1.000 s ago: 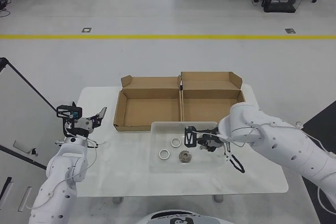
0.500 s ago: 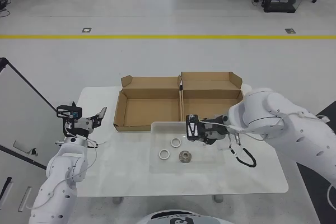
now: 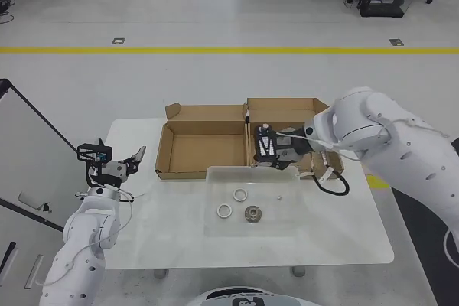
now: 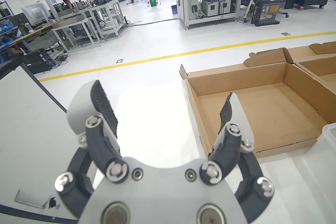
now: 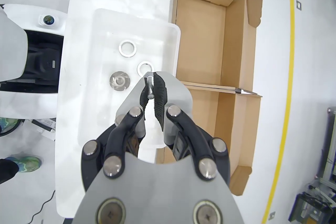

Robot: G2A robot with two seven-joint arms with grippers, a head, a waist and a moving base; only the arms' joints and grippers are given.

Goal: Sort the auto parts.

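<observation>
- Steel bolt [image 5: 150, 87] sits pinched in the right jaws, which are closed to a narrow gap on its threaded shank, with one end poking past the tips.
- Right arm [image 3: 382, 145] has lifted the bolt out of the clear tray [image 3: 287, 222] within the past second. Earlier the jaws sat low over the tray beside the other parts. Now they hang over the right box [image 3: 287, 126], near the wall it shares with the left box [image 3: 203, 153].
- By the look of it, the pick is done and the drop comes next. The bolt has not yet been let go.
- Left behind in the tray, and unmoved, are two rings [image 3: 239, 195] and a round flanged part [image 3: 252, 213]. A speck lies near them, too small to name.
- Left arm [image 3: 88, 229] is unchanged at the left edge of the bench [image 3: 161, 237]. Its jaws are spread wide, hold nothing and stay well apart from the tray.
</observation>
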